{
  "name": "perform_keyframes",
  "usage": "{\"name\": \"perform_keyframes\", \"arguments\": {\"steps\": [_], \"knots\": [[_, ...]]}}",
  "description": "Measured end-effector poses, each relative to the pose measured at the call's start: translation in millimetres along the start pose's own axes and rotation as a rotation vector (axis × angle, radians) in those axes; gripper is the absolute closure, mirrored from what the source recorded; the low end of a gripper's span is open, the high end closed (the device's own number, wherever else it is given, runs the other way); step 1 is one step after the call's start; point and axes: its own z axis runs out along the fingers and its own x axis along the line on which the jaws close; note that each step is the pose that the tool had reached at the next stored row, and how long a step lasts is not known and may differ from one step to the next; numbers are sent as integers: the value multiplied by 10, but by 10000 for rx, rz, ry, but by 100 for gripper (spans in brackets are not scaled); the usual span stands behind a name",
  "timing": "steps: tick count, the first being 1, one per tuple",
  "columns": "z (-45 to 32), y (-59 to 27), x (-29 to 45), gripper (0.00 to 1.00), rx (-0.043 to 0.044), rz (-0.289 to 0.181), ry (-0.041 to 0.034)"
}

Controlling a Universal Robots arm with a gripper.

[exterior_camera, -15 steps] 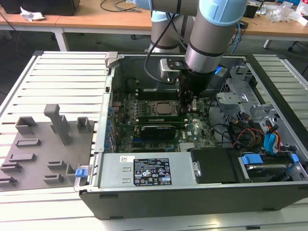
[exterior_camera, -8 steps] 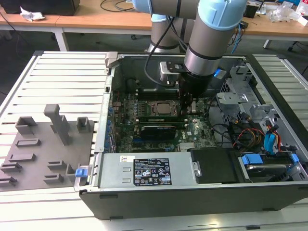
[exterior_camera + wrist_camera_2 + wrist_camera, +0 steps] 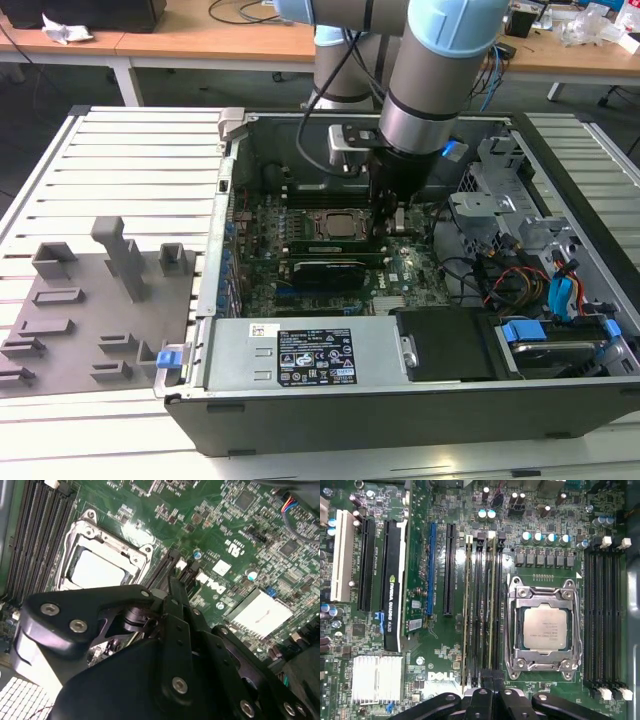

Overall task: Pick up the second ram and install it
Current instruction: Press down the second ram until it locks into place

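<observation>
In the first wrist view the second ram (image 3: 491, 605), a long green stick seen edge-on, stands in a black memory slot beside the processor socket (image 3: 543, 625). Another stick (image 3: 466, 605) stands two slots further from the socket. My gripper (image 3: 487, 677) is at one end of the second ram with its black fingers shut together; whether they touch the stick I cannot tell. In the second wrist view the gripper (image 3: 174, 582) points down at the slots next to the socket (image 3: 100, 565). In the exterior view the gripper (image 3: 385, 235) reaches into the open computer case, just to the exterior view's right of the socket (image 3: 335, 225).
A wide black card (image 3: 325, 270) stands upright on the board near the slots. Four empty memory slots (image 3: 605, 615) lie on the socket's other side. Cables and drive bays (image 3: 540, 280) crowd the case's right. A grey fixture tray (image 3: 90, 300) lies left of the case.
</observation>
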Motion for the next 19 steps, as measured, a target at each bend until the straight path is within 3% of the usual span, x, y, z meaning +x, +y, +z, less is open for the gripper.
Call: {"name": "perform_keyframes", "arguments": {"steps": [3,6,19], "knots": [[16,205,-7,89,5,1,-1],[26,349,-11,89,14,1,2],[76,727,-20,89,15,0,3]]}}
